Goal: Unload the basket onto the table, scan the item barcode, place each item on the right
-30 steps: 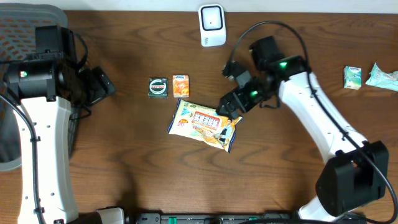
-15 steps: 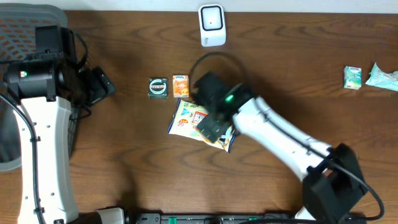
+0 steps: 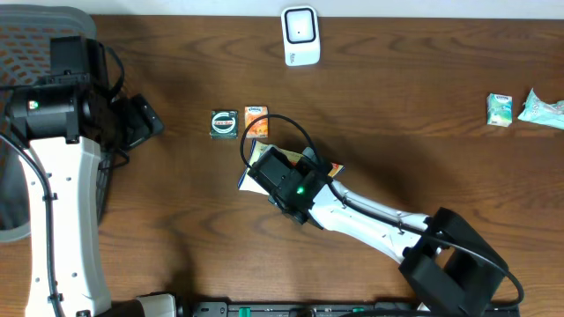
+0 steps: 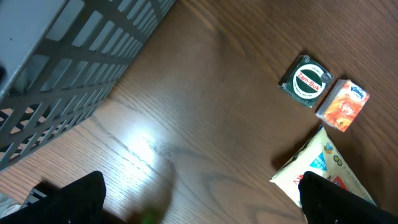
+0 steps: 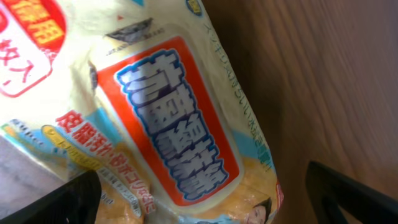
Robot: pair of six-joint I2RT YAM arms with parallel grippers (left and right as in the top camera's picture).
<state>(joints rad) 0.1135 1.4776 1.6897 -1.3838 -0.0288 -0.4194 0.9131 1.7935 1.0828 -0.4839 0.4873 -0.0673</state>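
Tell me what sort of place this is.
Likely a mock shop checkout on a dark wooden table: a white barcode scanner, a yellow printed plastic packet and a grey mesh basket.

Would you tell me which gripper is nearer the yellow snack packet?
Right. The right gripper is directly above the packet; the left gripper sits away, beside the grey basket.

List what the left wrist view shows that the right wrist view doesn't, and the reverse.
Left wrist only: a grey basket, a square green box and an orange tissue pack.
Right wrist only: a close look at the red label with blue characters; no barcode shows there.
Both: the yellow pouch lying on the wooden table.
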